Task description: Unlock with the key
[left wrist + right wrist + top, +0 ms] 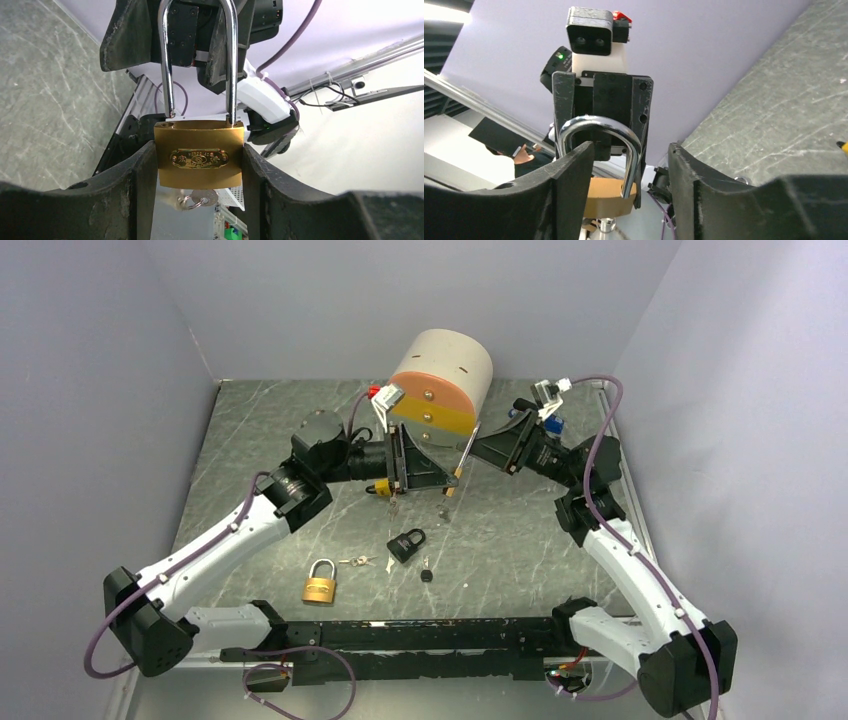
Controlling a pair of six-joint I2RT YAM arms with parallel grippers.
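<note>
My left gripper (199, 150) is shut on the body of a brass padlock (200, 160), which it holds in the air above the table. The steel shackle (231, 60) points away from it, and one shackle leg ends just above the body. A key (205, 197) on a small ring sticks out of the padlock's underside. My right gripper (630, 147) is open and faces the left one. The shackle (629, 145) stands between its fingers, close to the left finger (569, 170). In the top view the left gripper (445, 475) and the right gripper (470, 455) meet mid-table.
A large beige, orange and yellow cylinder (440, 380) stands behind the grippers. On the table lie a second brass padlock (320, 582), a black padlock (405, 543), a small bunch of keys (358, 561) and a black-headed key (427, 575). Walls close in both sides.
</note>
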